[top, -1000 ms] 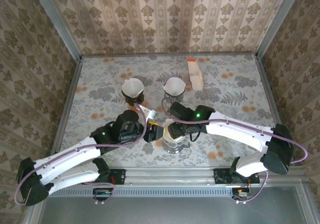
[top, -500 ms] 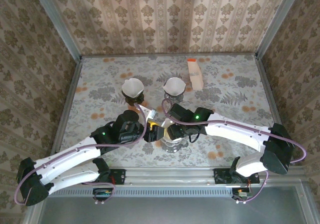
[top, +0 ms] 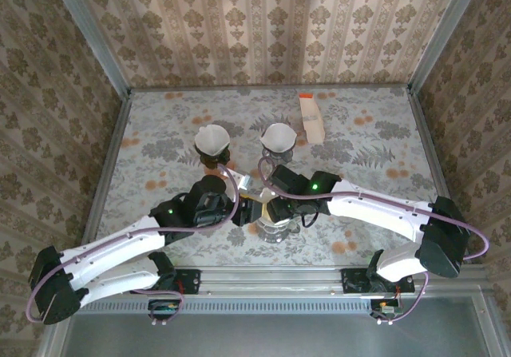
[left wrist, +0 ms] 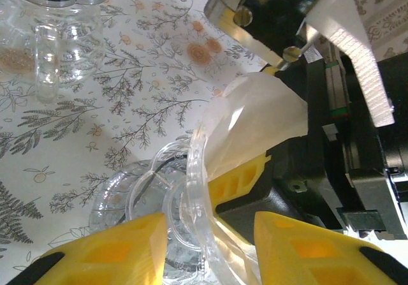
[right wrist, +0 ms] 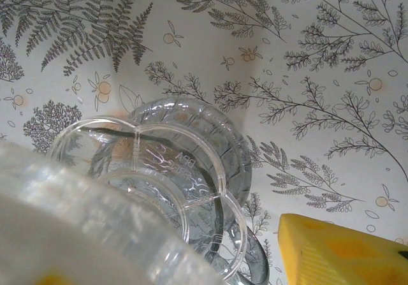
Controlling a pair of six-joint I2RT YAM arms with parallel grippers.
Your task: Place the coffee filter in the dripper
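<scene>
**Containers.** Clear glass dripper (top: 271,231), near the front edge of the patterned table (top: 383,133), between both wrists. Its mouth holds part of the white coffee filter (left wrist: 255,116). Back-left dripper (top: 212,139) and back-right dripper (top: 278,137) are each lined with white paper. A white carton (top: 310,119) with an orange end lies flat near the back wall.

**Orientation.** In the left wrist view the filter's long axis runs from the dripper's rim out toward the right gripper (top: 263,208), resting on its yellow finger (left wrist: 242,183).

**Grippers.** The left gripper (left wrist: 210,218) straddles the dripper's rim. It may be pinching the rim, but contact cannot be told. The right gripper's jaws stand wide apart, with one finger (right wrist: 338,247) touching nothing.

**Room.** Bare tabletop lies to the left and right of the arms, and the back drippers stand well apart from the work.
</scene>
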